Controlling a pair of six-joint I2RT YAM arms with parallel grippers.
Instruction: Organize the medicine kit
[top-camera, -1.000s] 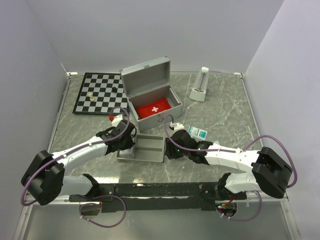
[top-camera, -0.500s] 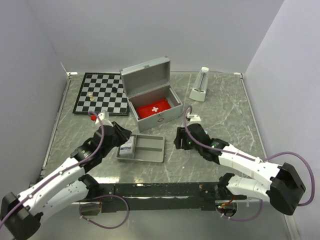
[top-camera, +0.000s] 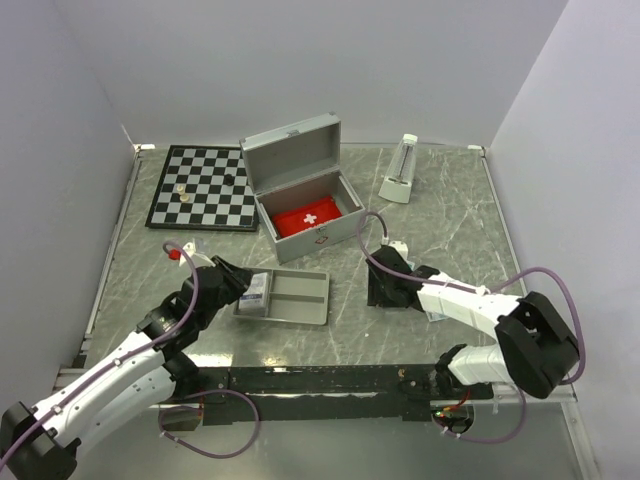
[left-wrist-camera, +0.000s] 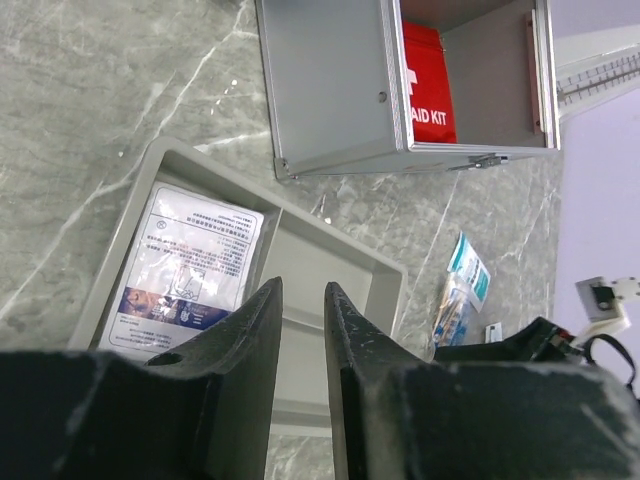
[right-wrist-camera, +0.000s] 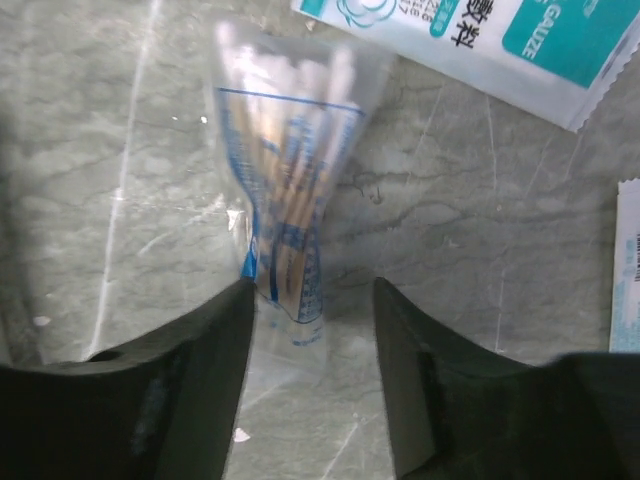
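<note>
1. Top external view: the kit (top-camera: 292, 152), a boxy silver case, sits at 12 o'clock on the table (top-camera: 450, 220), with its lid raised and a red pouch (top-camera: 308, 217) inside.
2. Left gripper (left-wrist-camera: 302, 300): narrow gap, empty, over the tray (left-wrist-camera: 320, 260).
3. Right gripper (right-wrist-camera: 313, 300): wide, astride a swab bag (right-wrist-camera: 290, 180), at the kit's 5 o'clock.

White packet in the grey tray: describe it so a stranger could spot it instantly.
Find the open silver medicine kit at the back of the table; a shallow grey tray sits just in front. The white packet lies flat in the tray's left compartment, alone there, with fine print and a dark blue band, unlike the teal gauze packet out on the table.
</note>
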